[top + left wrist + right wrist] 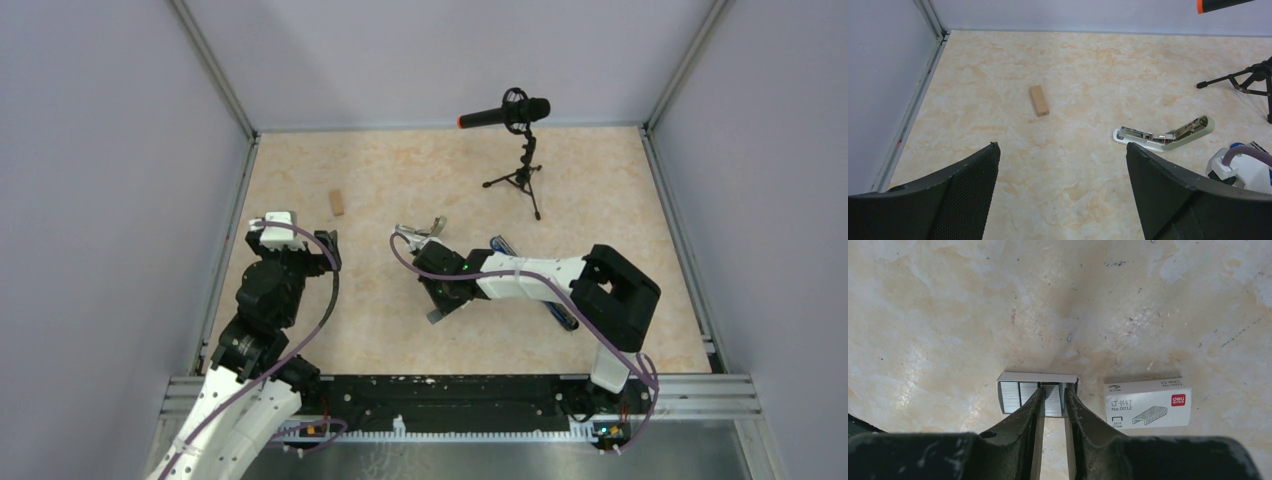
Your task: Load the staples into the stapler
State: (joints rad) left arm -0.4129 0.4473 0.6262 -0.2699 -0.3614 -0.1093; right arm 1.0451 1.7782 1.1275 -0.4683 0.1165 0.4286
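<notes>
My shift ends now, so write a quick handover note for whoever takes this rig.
Left tool open, holding nothing, above the table.
Right tool closed on one staple strip in the tray, not yet lifted.
Stapler lies hinged open on the table; white staple box beside the tray.
Done: stapler opened, tray unboxed.
Left: lift strip, seat it in stapler, close it.
</notes>
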